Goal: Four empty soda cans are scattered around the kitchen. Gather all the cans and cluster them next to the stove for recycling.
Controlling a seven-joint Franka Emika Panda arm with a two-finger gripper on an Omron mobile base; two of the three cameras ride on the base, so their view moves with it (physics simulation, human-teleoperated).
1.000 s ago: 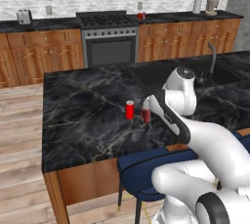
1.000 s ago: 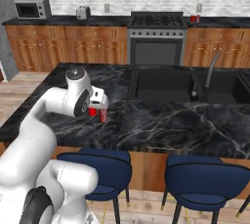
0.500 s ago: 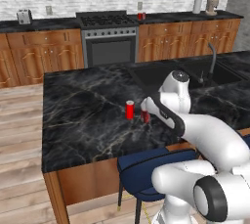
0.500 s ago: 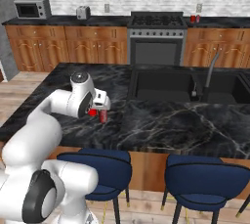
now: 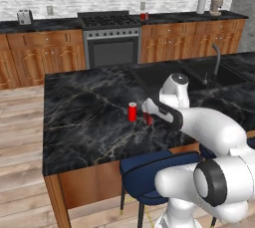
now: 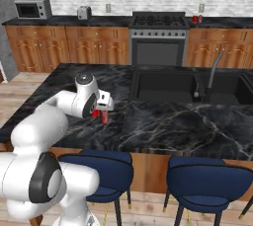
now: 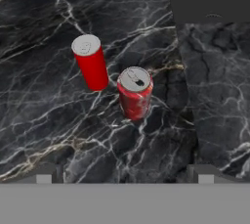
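Tool [image 7: 125, 174] wide open, empty, hovering over two upright cans mid surface [image 5: 84, 122], just off the sink corner: plain can [image 7: 91, 62], marked can [image 7: 135, 92] close beside it, not touching

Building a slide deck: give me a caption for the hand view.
Open gripper hovers above two upright red soda cans standing apart on the black marble island counter.

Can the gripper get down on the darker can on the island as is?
Probably yes. The gripper hangs open above the darker can, which stands upright, apart from the bright red can, with bare island counter around it.
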